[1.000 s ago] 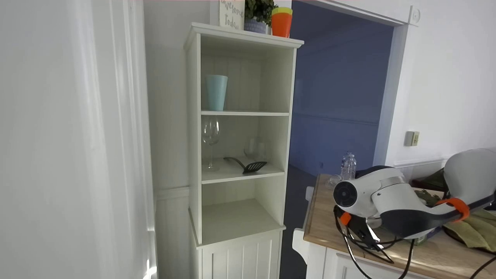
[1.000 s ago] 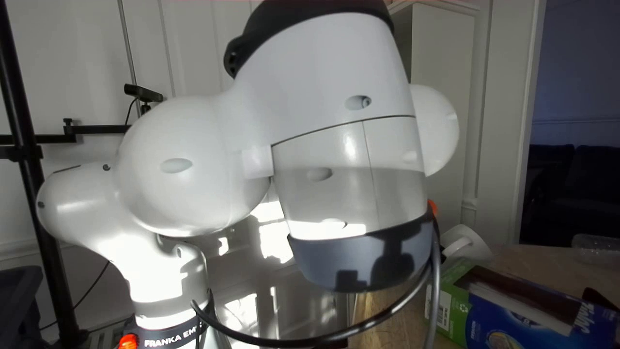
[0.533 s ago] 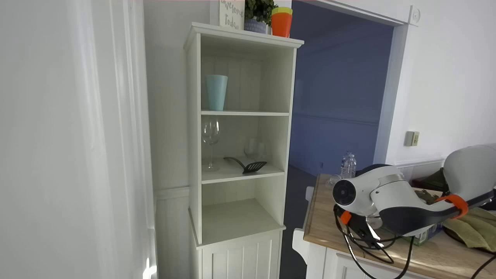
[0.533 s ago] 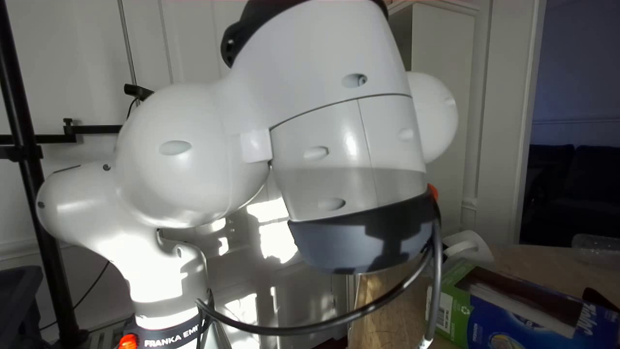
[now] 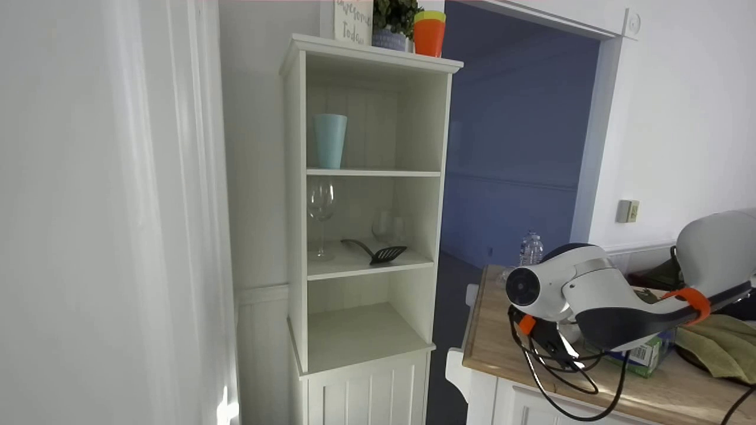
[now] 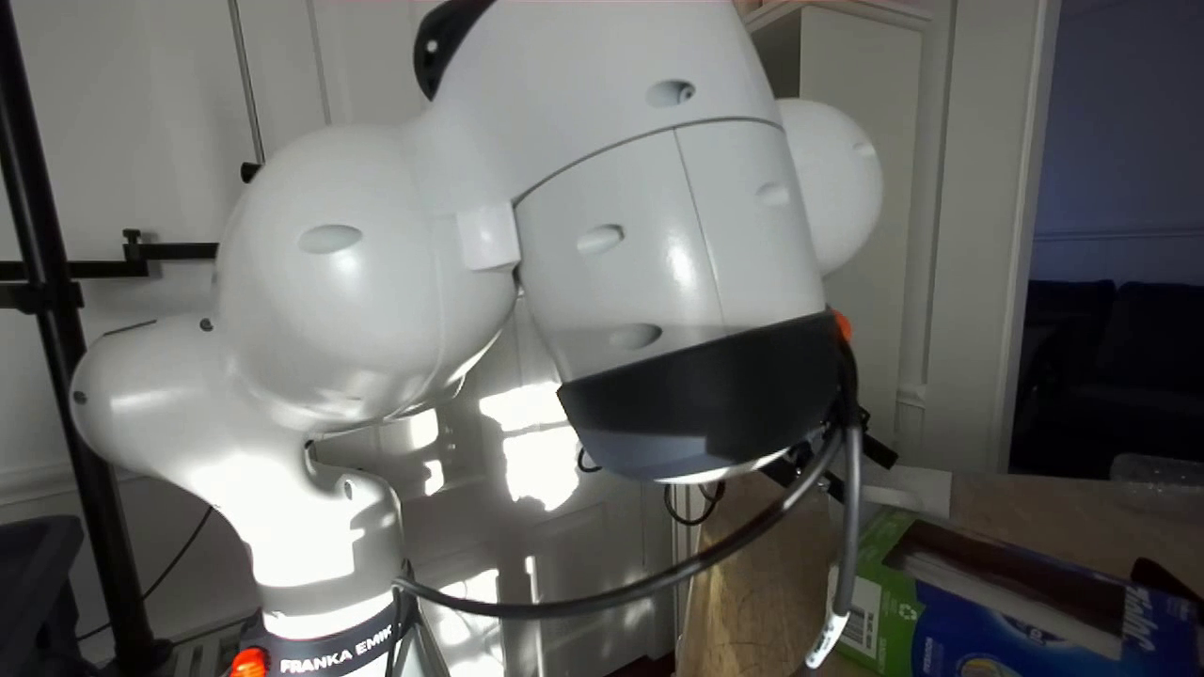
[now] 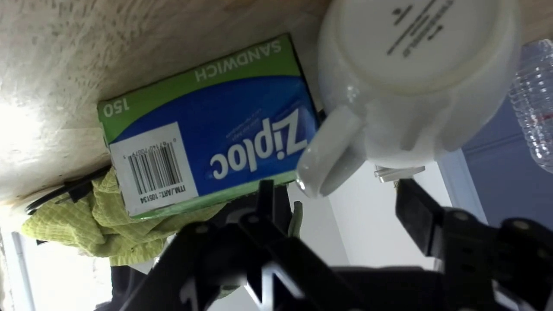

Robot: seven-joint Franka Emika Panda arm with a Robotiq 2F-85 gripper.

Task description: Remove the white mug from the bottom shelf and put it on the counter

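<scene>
In the wrist view the white mug (image 7: 414,112) lies on its side, its printed base facing the camera and its handle (image 7: 330,151) sticking out. It rests by the tan counter (image 7: 52,56), and an exterior view shows part of the mug (image 6: 926,484) behind the box there. My gripper (image 7: 336,185) is open, its black fingers (image 7: 417,211) well apart with only background between them. The mug is just beyond the fingertips, outside the grip. In an exterior view the bottom shelf (image 5: 366,336) is bare. The arm largely hides the gripper in both exterior views.
A Ziploc box (image 7: 207,125) stands right beside the mug on the counter. A green cloth (image 7: 121,220) lies behind it, and a clear bottle (image 7: 535,103) stands on the mug's far side. The arm's loose cables (image 5: 567,378) hang over the counter's edge.
The arm has risen. The mug, tilted in the earlier exterior frames, has tipped over and now lies flatter on the counter. More of the box is uncovered.
</scene>
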